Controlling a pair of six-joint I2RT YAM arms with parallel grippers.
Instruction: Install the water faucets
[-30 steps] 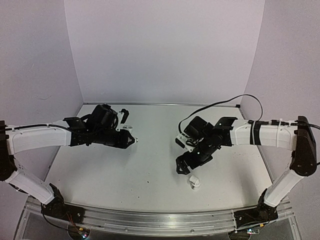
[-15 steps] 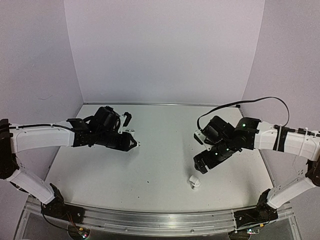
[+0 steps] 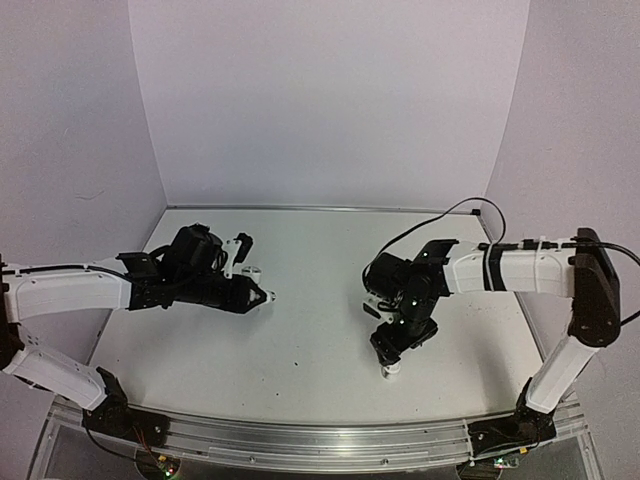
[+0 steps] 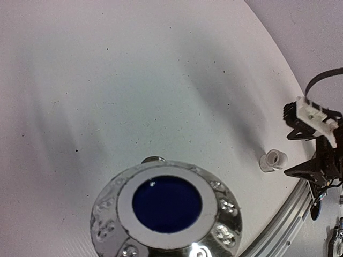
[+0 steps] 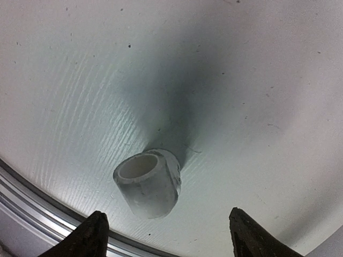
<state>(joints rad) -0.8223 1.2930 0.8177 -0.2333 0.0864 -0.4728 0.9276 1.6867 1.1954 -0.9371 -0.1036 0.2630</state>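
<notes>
One faucet part, a short white plastic elbow (image 5: pixel 147 183) with an open round mouth, stands on the table near the front rail. It also shows in the top view (image 3: pixel 390 369) and the left wrist view (image 4: pixel 273 159). My right gripper (image 5: pixel 171 238) is open just above it, one dark fingertip on each side, not touching; in the top view the right gripper (image 3: pixel 397 343) hangs over it. My left gripper (image 3: pixel 257 297) is shut on the other faucet part, whose chrome disc with a blue centre (image 4: pixel 167 203) fills the lower middle of the left wrist view and hides the fingers.
The aluminium front rail (image 3: pixel 320 438) runs close in front of the white elbow and shows as a grey strip (image 5: pixel 37 198) in the right wrist view. A black cable (image 3: pixel 440 215) loops over the right arm. White walls enclose the table.
My right gripper swung out to the right, then came back and lowered over the white elbow. My left arm moved a little toward the front rail with its part.
</notes>
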